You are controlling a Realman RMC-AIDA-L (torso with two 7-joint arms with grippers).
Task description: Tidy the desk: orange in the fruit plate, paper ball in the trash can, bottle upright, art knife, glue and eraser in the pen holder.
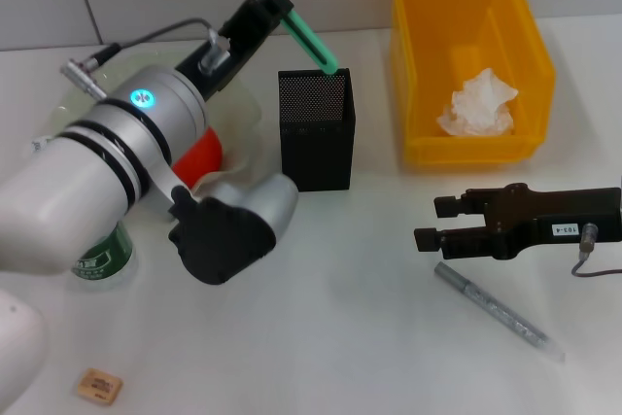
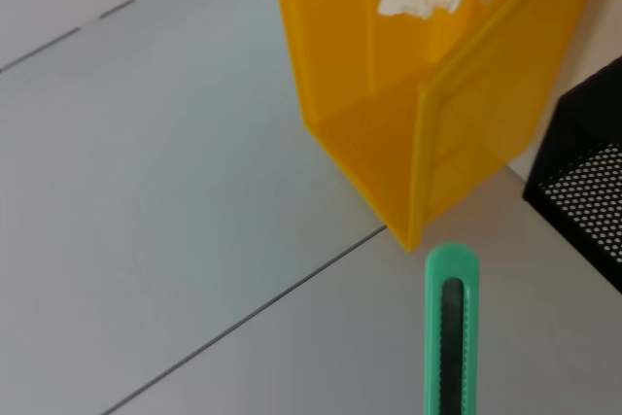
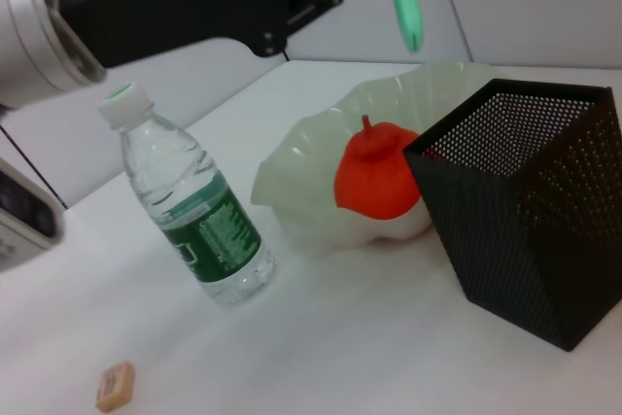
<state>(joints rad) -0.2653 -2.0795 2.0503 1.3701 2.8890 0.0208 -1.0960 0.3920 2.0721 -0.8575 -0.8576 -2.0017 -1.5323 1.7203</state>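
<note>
My left gripper (image 1: 264, 5) is shut on the green art knife (image 1: 296, 21), which hangs tilted with its lower tip just over the rim of the black mesh pen holder (image 1: 316, 133). The right wrist view shows the knife (image 3: 403, 2) above the holder (image 3: 525, 211). The orange (image 1: 202, 155) lies in the pale fruit plate (image 1: 243, 109). Inside the yellow trash can (image 1: 466, 7) rests the paper ball (image 1: 478, 104). The bottle (image 3: 199, 221) stands upright. A slim silver glue stick (image 1: 496, 313) lies below my open right gripper (image 1: 428, 223). The eraser (image 1: 99, 386) sits near the front left.
My left arm's bulk covers much of the plate and the bottle (image 1: 102, 255) in the head view. The trash can stands right of the pen holder with a gap between them. A tiled wall rises behind the desk.
</note>
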